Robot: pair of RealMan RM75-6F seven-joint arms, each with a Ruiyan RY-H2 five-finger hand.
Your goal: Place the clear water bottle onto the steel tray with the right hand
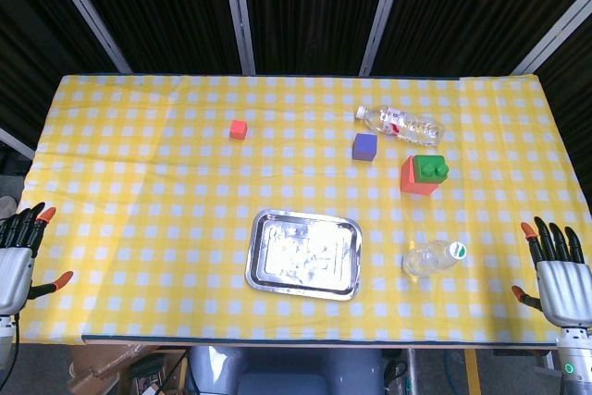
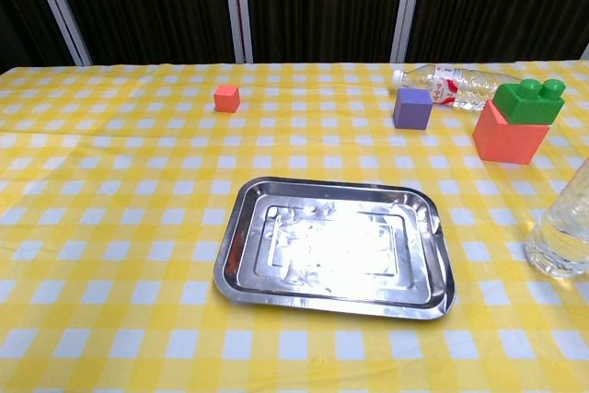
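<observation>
A clear water bottle (image 1: 432,259) with a white and green cap stands upright to the right of the steel tray (image 1: 304,253); its lower body shows at the right edge of the chest view (image 2: 563,227). The steel tray (image 2: 333,247) lies with nothing in it near the table's front edge. My right hand (image 1: 560,275) hangs at the front right corner with its fingers spread, well right of the bottle and holding nothing. At the front left edge my left hand (image 1: 18,252) is also spread and holds nothing. Neither hand shows in the chest view.
A second bottle with a red label (image 1: 400,124) lies on its side at the back right. Near it are a purple cube (image 1: 364,146) and a red block topped by a green brick (image 1: 424,174). A small red cube (image 1: 239,129) sits at the back left.
</observation>
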